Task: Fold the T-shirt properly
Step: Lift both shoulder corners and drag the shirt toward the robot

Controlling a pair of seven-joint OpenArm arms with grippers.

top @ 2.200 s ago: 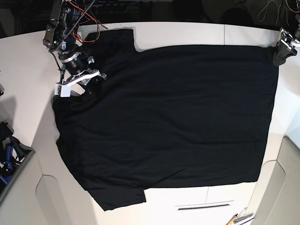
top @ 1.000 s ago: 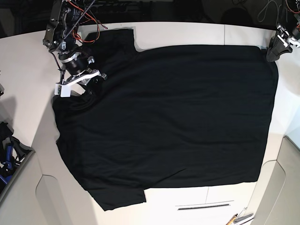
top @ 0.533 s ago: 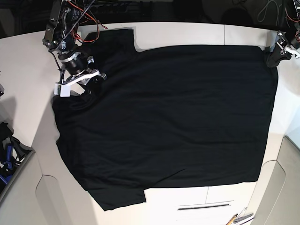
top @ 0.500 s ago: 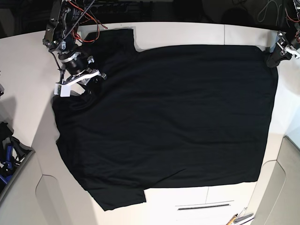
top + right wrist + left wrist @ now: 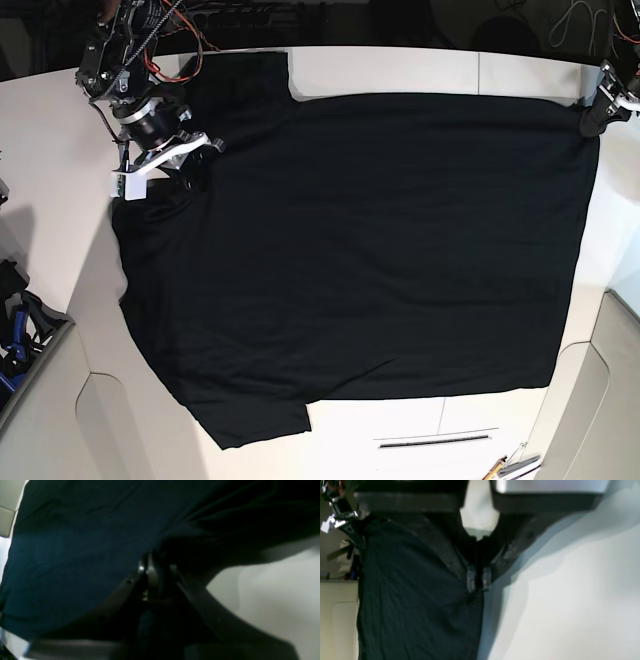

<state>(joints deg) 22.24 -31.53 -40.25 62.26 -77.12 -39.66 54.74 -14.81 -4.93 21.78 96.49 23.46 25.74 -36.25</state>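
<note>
The black T-shirt (image 5: 360, 250) lies spread flat on the white table (image 5: 55, 200), plain side up, with its sleeves at the left and its hem at the right. My left gripper (image 5: 592, 120) is at the far right corner of the hem. In the left wrist view the left gripper (image 5: 478, 581) is shut on the cloth's edge (image 5: 415, 600). My right gripper (image 5: 190, 168) sits at the far left shoulder, by the upper sleeve. Seen from the right wrist, the right gripper (image 5: 155, 566) is shut on a pinch of dark cloth (image 5: 75, 542).
The shirt's lower sleeve (image 5: 250, 425) reaches close to the table's front edge. Blue and black gear (image 5: 15, 325) sits off the table at the left. Small tools (image 5: 510, 466) lie at the bottom right. Bare table runs along the right of the hem (image 5: 610, 220).
The left gripper has shut on the hem corner. The right arm has shifted up and to the left with the shoulder cloth. The shirt's far edge now lies straighter.
</note>
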